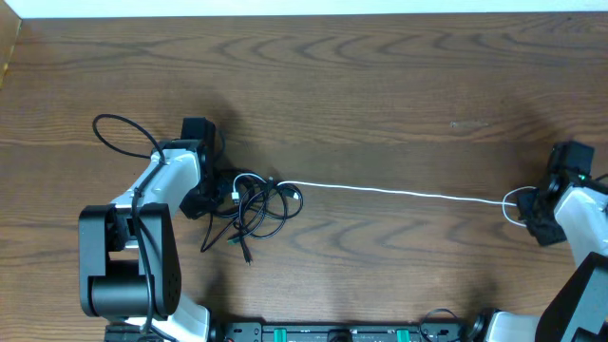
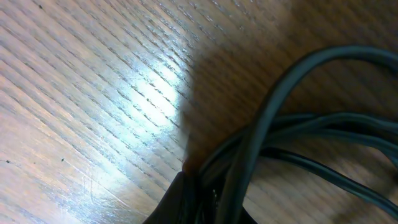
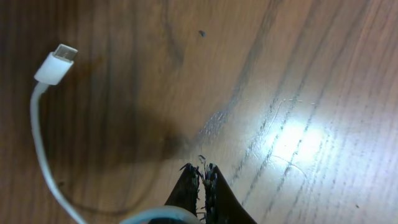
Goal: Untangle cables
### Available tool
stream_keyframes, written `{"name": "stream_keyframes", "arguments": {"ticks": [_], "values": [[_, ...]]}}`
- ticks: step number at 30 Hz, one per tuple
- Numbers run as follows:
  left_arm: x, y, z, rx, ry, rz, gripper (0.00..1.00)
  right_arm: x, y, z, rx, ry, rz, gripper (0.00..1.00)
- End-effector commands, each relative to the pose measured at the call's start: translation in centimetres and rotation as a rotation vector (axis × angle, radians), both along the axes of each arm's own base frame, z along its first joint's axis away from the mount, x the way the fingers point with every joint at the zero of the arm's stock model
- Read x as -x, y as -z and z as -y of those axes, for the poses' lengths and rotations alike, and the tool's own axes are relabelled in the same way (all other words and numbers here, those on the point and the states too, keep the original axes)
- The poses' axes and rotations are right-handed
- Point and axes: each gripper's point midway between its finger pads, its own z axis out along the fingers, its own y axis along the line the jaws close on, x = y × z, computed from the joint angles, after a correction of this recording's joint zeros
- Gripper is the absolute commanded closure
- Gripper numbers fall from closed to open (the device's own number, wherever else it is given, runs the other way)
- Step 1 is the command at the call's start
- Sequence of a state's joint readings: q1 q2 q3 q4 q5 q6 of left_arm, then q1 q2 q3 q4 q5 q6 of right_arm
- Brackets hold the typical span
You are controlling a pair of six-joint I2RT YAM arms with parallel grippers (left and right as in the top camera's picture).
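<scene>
The left pincer (image 1: pixel 215 196) (image 2: pixel 186 200) is clamped shut on the black cables (image 1: pixel 258 211) (image 2: pixel 292 124). These bunch in a loose tangle just to its right on the table (image 1: pixel 380 85), with several strands running straight into its grip. From that tangle the white cable (image 1: pixel 399 192) (image 3: pixel 36 130) stretches in a nearly straight line to the right pincer (image 1: pixel 532 205) (image 3: pixel 202 177), well apart from the left one. The right pincer is closed but empty beside the white cable near its end, where the slack curls into a small loop at its left and the plug (image 3: pixel 57 63) lies free on the wood ahead of it.
</scene>
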State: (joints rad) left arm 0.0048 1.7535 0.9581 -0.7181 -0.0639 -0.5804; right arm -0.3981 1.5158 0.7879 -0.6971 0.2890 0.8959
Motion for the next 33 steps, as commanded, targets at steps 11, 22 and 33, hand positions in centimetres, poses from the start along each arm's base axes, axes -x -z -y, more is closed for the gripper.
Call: {"name": "stream_keyframes", "arguments": {"ticks": [11, 22, 33], "values": [[1.5, 1.1, -1.4, -0.057, -0.041, -0.058, 0.92, -6.3, -4.2, -3.4, -0.132, -0.479, 0.093, 0.01], [1.5, 1.1, -1.4, -0.057, -0.041, -0.057, 0.92, -9.8, -11.2, -10.1, -0.202, -0.940, 0.126, 0.01], [1.5, 1.2, -1.3, -0.050, -0.041, -0.058, 0.92, -7.5, -11.8, -16.9, -0.482, -1.216, 0.186, 0.01]]}}
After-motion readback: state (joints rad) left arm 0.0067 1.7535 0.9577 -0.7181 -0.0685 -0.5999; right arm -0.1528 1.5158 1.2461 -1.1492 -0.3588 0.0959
